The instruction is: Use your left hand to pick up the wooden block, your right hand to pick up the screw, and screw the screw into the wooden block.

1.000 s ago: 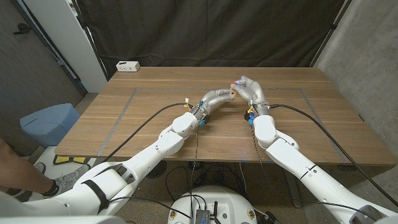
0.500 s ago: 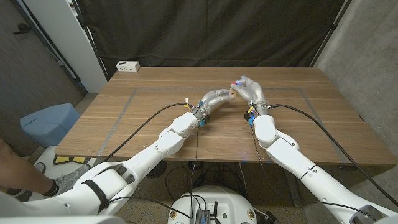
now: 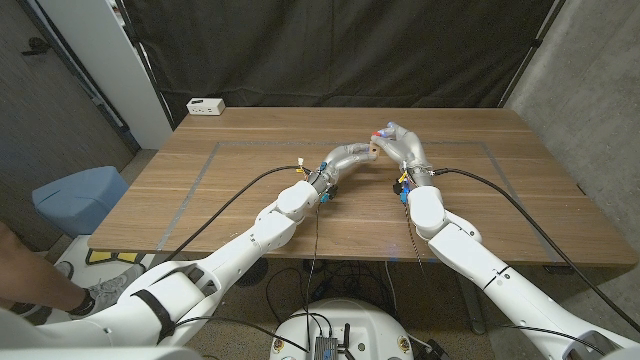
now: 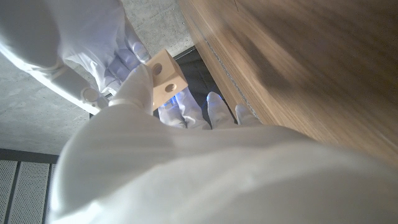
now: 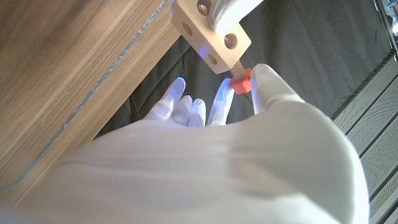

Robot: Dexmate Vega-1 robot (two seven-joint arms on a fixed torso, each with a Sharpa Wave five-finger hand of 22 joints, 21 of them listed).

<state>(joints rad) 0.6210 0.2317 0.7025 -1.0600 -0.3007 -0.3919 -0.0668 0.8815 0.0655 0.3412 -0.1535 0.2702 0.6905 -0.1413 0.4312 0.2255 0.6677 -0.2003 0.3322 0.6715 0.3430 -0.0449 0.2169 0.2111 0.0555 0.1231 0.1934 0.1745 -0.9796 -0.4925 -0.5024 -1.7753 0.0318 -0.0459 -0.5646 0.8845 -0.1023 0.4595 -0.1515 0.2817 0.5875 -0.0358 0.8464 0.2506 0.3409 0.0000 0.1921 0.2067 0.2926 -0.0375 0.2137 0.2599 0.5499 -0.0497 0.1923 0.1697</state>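
Held the wooden block (image 5: pixel 211 31) aloft in the left robot hand (image 3: pixel 355 154), above the middle of the worktop (image 3: pixel 200 190), and pinched the red-headed screw (image 5: pixel 239 81) in the right robot hand (image 3: pixel 398 143), its tip already entered into a hole in the block's end face. Barely shifted over the last second: both robot hands stayed pressed together in the same spot, so probably mid-turn, with threading under way but not finished. Could not judge how deep the shank sat, nor whether it was turning. Lost most of the block behind the fingers in the head view; caught much of it in the left wrist view (image 4: pixel 165 78).
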